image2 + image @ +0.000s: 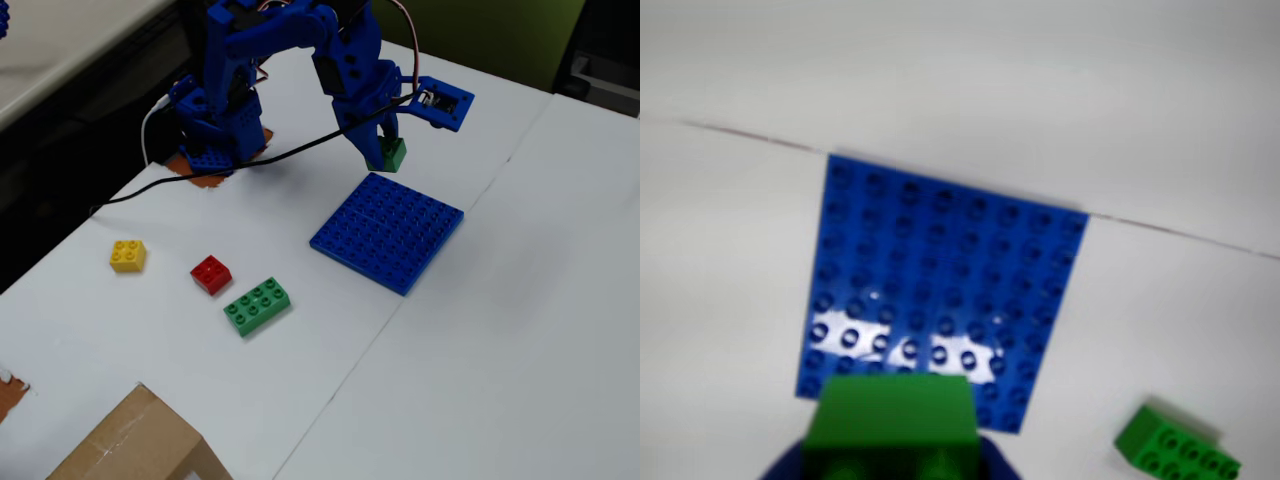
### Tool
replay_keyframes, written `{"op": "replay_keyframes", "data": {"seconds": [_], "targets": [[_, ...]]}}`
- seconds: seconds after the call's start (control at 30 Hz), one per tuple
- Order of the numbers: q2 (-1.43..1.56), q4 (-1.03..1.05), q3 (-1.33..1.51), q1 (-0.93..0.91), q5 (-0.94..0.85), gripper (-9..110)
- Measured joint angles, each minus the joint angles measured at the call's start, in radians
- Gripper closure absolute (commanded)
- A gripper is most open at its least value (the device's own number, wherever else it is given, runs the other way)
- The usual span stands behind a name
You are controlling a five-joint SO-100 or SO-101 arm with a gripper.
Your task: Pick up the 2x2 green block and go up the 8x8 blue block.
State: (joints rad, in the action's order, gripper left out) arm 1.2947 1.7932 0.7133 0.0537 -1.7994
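The 2x2 green block (389,155) hangs in the air, with my blue gripper (386,150) shut on it, just above the far edge of the 8x8 blue block (388,231). In the wrist view the same green block (891,425) fills the bottom middle, blurred, between dark blue fingers, and my gripper (891,450) is mostly cut off by the frame's lower edge. The blue baseplate (940,270) lies flat on the white table beyond it, with glare patches on its near studs.
A longer green brick (258,305) (1175,448), a red brick (211,274) and a yellow brick (128,255) lie on the table left of the baseplate in the fixed view. A cardboard box (135,445) stands at the bottom left. A seam (1180,232) crosses the tabletop.
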Motion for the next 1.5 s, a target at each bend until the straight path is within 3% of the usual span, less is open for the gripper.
{"op": "replay_keyframes", "data": {"seconds": [0.3,0.8,1.5], "targets": [[-0.005,0.002,-0.008,0.0,0.009,98],[-0.005,0.002,-0.009,-0.041,0.252,98],[-0.023,0.002,0.021,-0.08,0.16,98]]}}
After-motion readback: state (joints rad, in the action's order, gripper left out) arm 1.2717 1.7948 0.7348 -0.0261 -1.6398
